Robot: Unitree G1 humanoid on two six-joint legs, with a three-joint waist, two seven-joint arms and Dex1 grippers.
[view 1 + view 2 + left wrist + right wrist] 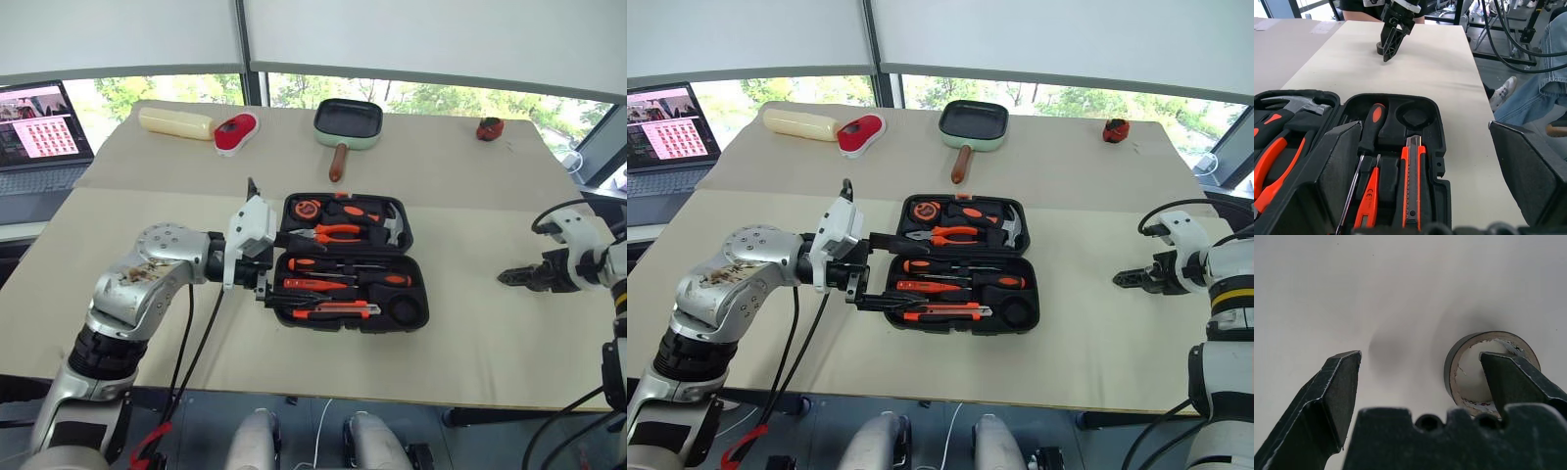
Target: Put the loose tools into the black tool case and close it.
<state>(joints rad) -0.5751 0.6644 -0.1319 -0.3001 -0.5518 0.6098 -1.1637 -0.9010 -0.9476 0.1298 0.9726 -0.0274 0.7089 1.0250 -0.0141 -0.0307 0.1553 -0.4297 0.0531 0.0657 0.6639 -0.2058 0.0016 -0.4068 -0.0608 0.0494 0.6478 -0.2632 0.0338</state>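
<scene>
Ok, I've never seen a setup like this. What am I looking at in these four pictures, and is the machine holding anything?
It is a two-armed robot at a table. Two pictures come from cameras on its head, looking down over its arms; the other two come from cameras on its wrists.

On the table lies an open black tool case with screwdrivers, a knife, pliers and a hammer in its slots. Farther back are a green frying pan, a laptop and a few small items.

The left gripper sits open at the case's edge, holding nothing. The right gripper is open too, lowered over a small tape roll lying loose on the table; one finger is inside the ring, which is not yet gripped.
</scene>
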